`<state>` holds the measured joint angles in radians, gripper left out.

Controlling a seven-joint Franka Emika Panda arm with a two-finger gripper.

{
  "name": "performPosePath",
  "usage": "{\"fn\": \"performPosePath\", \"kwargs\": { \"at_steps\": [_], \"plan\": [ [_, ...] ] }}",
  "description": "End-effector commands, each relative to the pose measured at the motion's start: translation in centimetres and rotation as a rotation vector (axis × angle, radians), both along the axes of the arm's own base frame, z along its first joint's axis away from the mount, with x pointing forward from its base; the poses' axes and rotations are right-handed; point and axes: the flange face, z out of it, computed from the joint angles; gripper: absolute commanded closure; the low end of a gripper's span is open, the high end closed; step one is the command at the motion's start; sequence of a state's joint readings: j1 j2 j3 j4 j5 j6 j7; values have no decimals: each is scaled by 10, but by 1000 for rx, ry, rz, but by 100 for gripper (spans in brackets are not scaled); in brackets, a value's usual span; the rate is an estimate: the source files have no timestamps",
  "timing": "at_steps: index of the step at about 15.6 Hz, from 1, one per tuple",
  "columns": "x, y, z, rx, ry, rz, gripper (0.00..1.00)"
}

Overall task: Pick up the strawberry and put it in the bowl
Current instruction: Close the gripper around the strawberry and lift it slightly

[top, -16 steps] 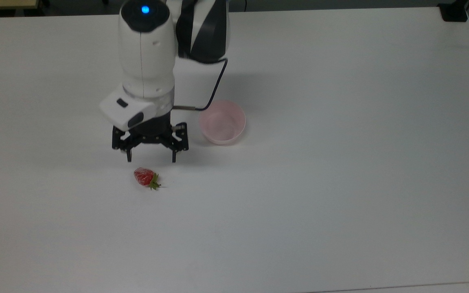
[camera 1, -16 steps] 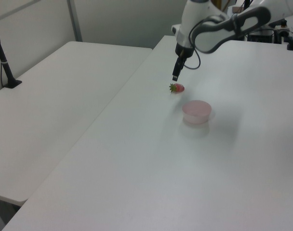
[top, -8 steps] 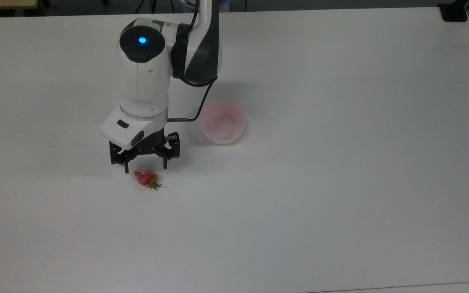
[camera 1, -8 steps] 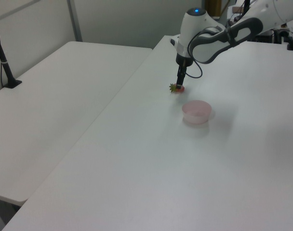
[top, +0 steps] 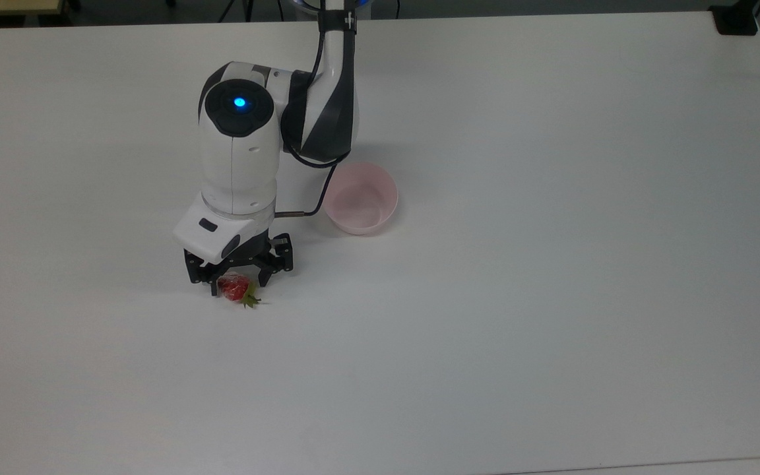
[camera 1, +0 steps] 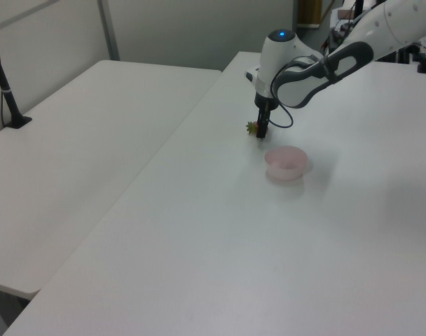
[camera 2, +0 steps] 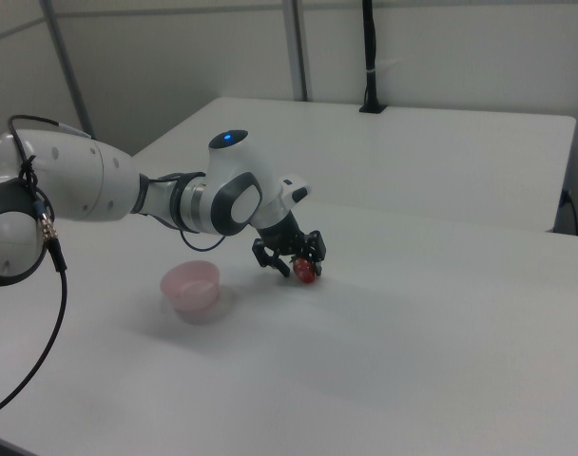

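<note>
The small red strawberry point(top: 235, 288) with its green top lies on the white table point(top: 485, 330), left of and nearer than the pale pink bowl point(top: 380, 214) in the top view. My gripper point(top: 237, 287) is lowered over the berry and stands open, one black finger on each side of it. The bowl is empty and sits just to the arm's right in the top view. In the left view the gripper point(camera 1: 262, 129) covers most of the strawberry point(camera 1: 252, 127), beyond the bowl point(camera 1: 286, 162). The right view has the strawberry point(camera 2: 307, 272) between the fingers of the gripper point(camera 2: 296, 269), right of the bowl point(camera 2: 191, 285).
A black cable point(top: 317, 198) loops from the wrist close to the bowl's rim. A second white table point(camera 1: 80, 154) stands beside this one on the left view's left. A black post base point(top: 736, 20) sits at the top view's far right corner.
The arm has come down and forward, bringing the open fingers from above and behind the strawberry to either side of it. Strawberry and bowl have not moved.
</note>
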<state>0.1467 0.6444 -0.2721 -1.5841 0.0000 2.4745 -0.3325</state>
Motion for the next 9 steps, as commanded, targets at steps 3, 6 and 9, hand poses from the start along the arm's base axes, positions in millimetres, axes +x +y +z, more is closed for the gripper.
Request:
{"fn": "performPosePath", "kwargs": {
  "at_steps": [3, 6, 9],
  "plan": [
    [5, -11, 9, -30, -60, 12, 42],
    [5, -11, 10, -32, -62, 13, 53],
    [6, -10, 12, -27, -67, 5, 54]
  ]
}}
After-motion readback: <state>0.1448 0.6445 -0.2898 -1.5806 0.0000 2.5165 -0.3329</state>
